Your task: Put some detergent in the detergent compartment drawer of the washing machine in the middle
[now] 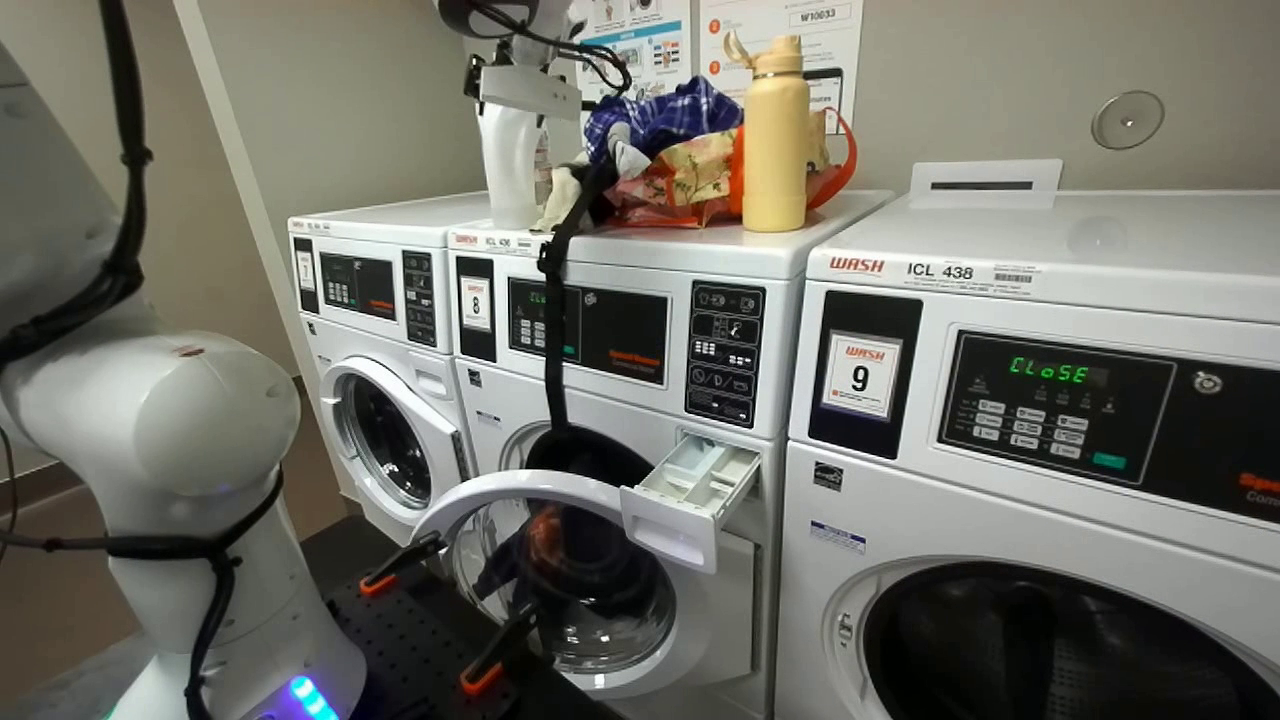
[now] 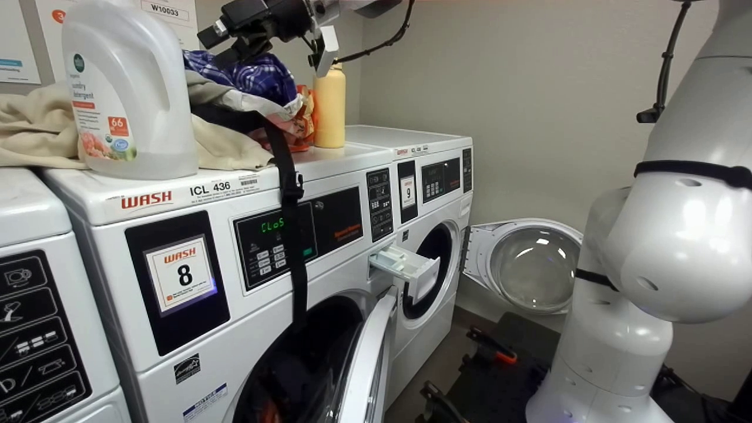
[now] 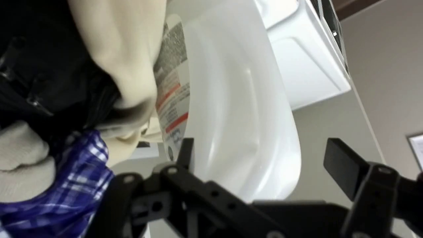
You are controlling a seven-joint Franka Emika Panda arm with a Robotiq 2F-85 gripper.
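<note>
The detergent, a whitish translucent jug point(image 1: 513, 165) point(image 2: 134, 106) point(image 3: 231, 82), stands upright on the front of the middle washing machine's top. The middle washing machine point(image 1: 620, 410) point(image 2: 332, 267) has its round door swung open. Its detergent compartment drawer point(image 1: 668, 530) point(image 2: 423, 281) is pulled out, with the compartments showing. My gripper point(image 2: 222, 48) point(image 3: 263, 155) is open and holds nothing. In an exterior view its fingers point at the jug's upper handle side, with a gap between. In the wrist view the jug's rounded end shows between the fingers. In an exterior view the arm's white bracket hides the fingers.
Blue plaid cloth point(image 1: 665, 115) point(image 2: 249, 79), beige cloth point(image 2: 226, 141) and a floral bag point(image 1: 690, 180) lie beside the jug. A yellow bottle point(image 1: 775, 150) point(image 2: 330, 108) stands farther along. A black strap point(image 1: 556, 330) point(image 2: 291, 217) hangs into the open washer. Washer 9 point(image 1: 1050, 500) stands alongside.
</note>
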